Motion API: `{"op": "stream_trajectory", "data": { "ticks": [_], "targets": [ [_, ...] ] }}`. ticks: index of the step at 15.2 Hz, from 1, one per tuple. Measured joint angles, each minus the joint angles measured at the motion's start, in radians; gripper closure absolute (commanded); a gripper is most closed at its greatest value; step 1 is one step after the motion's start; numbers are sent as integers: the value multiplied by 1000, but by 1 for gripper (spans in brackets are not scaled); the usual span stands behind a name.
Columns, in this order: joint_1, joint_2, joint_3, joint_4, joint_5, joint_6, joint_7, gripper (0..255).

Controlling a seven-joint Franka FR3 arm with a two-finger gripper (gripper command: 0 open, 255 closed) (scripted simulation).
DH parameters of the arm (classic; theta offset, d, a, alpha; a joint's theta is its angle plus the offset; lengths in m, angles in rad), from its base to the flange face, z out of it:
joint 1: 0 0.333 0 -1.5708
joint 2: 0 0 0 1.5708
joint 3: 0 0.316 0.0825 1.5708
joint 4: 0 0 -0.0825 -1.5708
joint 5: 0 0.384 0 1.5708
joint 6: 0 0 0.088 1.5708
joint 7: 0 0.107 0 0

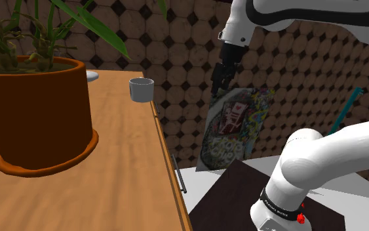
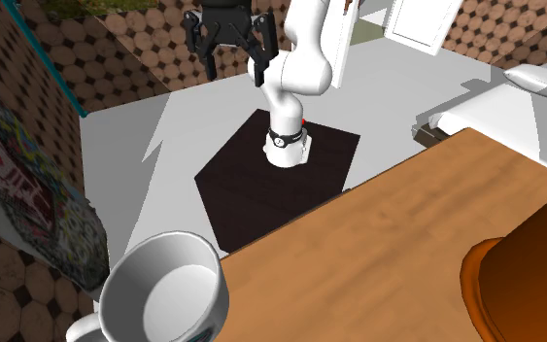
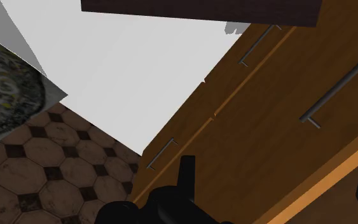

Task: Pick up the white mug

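Mug: a white mug stands upright on a wooden table, near the far corner and close to the table's long edge.
Mug's axis: the long axis runs straight up and down, and the open mouth faces up. In the second exterior view the mouth is seen from above as a round rim with a pale inside.
Handle: which way it points cannot be told.
Neighbours on the table: in the shoulder view a big brown plant pot sits at 8 o'clock from the mug, well apart from it. The pot rests on a saucer of the same colour, and long green leaves rise from it.
Gripper: the black gripper hangs off the table, over the floor. In the shoulder view it is at 3 o'clock from the mug and a little higher, well apart from it. In the second exterior view it is at 12 o'clock from the mug.
Fingers: the two fingers stand wide apart with nothing between them, so the gripper has hold of nothing. In the wrist view, wooden drawer fronts with slim drawer handles lie beyond them.
Arm: the white arm rises from a dark mat on a pale floor.
Poster: a colourful poster leans on the patterned wall, at 6 o'clock from the gripper in the shoulder view.
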Motion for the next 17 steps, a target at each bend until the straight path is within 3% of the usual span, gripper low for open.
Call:
{"op": "stream_trajectory", "data": {
  "ticks": [5, 14, 17],
  "targets": [
    [8, 131, 36, 88, 6, 25, 29, 0],
    [23, 523, 135, 412, -20, 33, 125, 0],
    [29, 661, 161, 563, -45, -3, 156, 0]
  ]
}}
